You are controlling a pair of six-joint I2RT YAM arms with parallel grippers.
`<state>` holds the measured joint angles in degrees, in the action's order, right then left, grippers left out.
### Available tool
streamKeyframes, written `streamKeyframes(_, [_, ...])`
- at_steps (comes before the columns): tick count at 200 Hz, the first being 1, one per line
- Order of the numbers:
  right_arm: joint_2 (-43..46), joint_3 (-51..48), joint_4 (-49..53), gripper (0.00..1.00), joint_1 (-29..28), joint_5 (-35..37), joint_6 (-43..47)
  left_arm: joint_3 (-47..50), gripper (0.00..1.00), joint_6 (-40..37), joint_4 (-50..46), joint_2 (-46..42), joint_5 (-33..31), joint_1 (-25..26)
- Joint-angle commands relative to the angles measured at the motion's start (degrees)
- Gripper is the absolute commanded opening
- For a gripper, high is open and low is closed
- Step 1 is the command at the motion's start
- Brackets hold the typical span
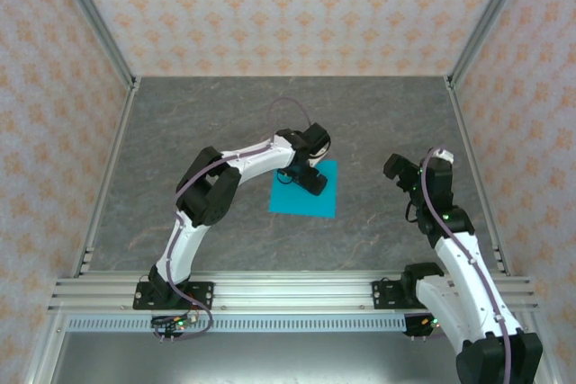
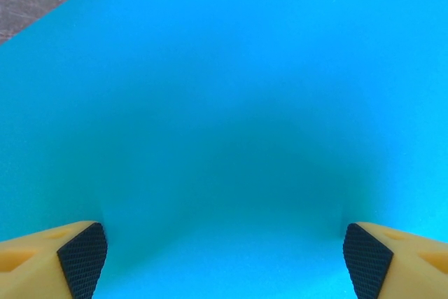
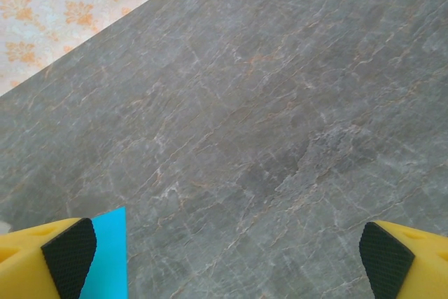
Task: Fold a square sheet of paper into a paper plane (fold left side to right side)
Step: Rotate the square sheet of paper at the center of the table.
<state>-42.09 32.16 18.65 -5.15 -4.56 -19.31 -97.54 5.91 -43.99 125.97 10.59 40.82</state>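
Sheet (image 1: 301, 202) lies flat, unfolded, centre of top view on table (image 1: 180, 132). It's square, so no long axis; edges sit slightly skewed to frame. L gripper (image 1: 310, 179) is over its upper part, jaws spread wide, gripping nothing. R gripper (image 1: 397, 168) is to the right, apart from sheet, spread wide, empty.

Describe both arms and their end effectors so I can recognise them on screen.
The left arm and right arm match: white shells, black joint blocks and black bases, each trailing a thin lilac cable. The left end effector and right end effector each have yellow fingers tipped with black cross-hatched pads. No markings are legible.
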Motion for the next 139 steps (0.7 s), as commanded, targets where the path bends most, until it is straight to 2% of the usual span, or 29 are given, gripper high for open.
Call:
streamKeyframes(1, [-2.0,1.9,0.7,1.0,-0.5,-3.6,-0.1,0.9,0.91,0.6,-1.2,-6.1,1.4,-0.6])
streamKeyframes(34, [-9.5,4.3,0.2,1.0,-1.7,-7.2,-1.2,8.7,0.92,6.3,3.9,-16.0,3.5,-1.9])
streamKeyframes(68, [-20.8,8.4,-1.2,1.0,-6.7,-6.2,-1.9,23.0,0.92,15.5,15.3,-25.0,14.3,-6.3])
streamKeyframes(95, [-31.2,13.3,-1.2,1.0,-11.4,-4.4,-3.3,29.5,0.9,18.9,21.1,-26.3,18.4,-7.4])
streamKeyframes(139, [-46.8,22.6,0.5,1.0,-19.5,2.8,-5.0,34.6,0.84,23.4,27.8,-24.1,23.0,-7.5])
